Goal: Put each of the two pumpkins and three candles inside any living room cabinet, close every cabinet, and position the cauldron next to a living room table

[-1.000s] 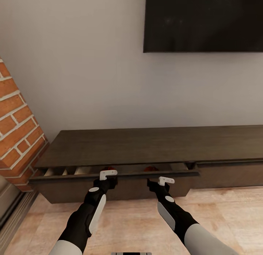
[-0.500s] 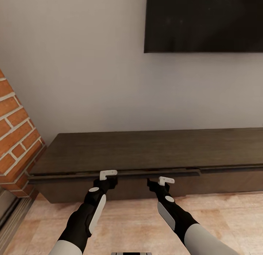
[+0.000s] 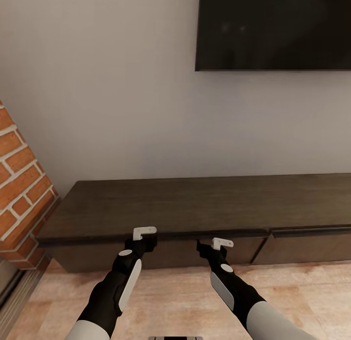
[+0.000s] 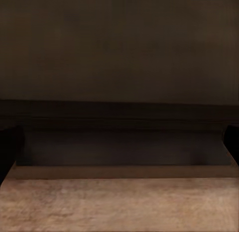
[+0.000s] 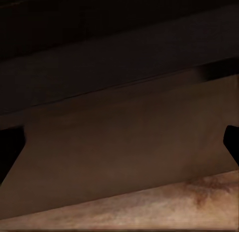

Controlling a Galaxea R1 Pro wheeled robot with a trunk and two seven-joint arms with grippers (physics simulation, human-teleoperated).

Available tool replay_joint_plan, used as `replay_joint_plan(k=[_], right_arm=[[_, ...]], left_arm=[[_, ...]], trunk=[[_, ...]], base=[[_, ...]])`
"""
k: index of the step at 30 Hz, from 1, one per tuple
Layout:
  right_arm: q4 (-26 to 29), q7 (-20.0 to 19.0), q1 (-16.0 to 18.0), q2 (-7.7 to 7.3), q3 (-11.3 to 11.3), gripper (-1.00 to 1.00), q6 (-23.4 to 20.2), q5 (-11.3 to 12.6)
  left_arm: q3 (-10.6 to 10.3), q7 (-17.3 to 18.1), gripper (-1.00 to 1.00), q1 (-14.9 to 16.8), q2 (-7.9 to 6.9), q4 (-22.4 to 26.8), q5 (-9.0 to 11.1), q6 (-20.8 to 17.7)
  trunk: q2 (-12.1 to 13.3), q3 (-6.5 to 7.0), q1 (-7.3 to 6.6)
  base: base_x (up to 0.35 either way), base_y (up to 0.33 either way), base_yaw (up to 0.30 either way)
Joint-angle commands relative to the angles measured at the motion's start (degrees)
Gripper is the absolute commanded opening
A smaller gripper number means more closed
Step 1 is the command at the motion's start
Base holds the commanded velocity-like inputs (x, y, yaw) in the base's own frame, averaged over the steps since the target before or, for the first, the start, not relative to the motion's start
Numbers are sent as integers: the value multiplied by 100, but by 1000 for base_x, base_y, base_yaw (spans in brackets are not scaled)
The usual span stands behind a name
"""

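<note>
The cabinet [image 3: 195,206] drawer that was gaping a second ago now sits flush at 12 o'clock, both grippers [image 3: 145,236] [image 3: 214,245] touching its front, fingers look spread wide, so closing's basically done.

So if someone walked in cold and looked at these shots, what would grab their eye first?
Probably the long dark-brown cabinet running along the pale wall, its drawer front flush, with the left gripper and right gripper held up against that front. Next, the big black screen mounted on the wall above at the right. Then the red brick corner at the left edge.
</note>
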State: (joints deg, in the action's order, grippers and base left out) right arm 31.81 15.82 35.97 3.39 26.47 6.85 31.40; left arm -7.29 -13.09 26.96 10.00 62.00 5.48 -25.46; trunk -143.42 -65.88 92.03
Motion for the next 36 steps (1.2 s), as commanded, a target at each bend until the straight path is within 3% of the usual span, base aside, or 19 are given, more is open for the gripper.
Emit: replay_joint_plan(k=[1, 21, 25, 36], right_arm=[[0, 18, 86, -7, 42, 100, 36, 51], [44, 1, 86, -14, 42, 100, 2, 55], [60, 8, 86, -14, 42, 100, -47, 59], [519, 18, 93, -23, -5, 100, -1055, 71]], left_arm=[[-10, -50, 100, 3, 0, 5, 58, -20], [8, -62, 100, 3, 0, 5, 71, -109], [64, -63, 100, 3, 0, 53, 83, -395], [102, -54, 100, 3, 0, 329, 102, -1126]], trunk=[[-1, -4, 1], [-1, -4, 1], [-1, -4, 1], [-1, -4, 1]], base=[[65, 1, 0], [-178, 0, 0], [-292, 0, 0], [-335, 0, 0]])
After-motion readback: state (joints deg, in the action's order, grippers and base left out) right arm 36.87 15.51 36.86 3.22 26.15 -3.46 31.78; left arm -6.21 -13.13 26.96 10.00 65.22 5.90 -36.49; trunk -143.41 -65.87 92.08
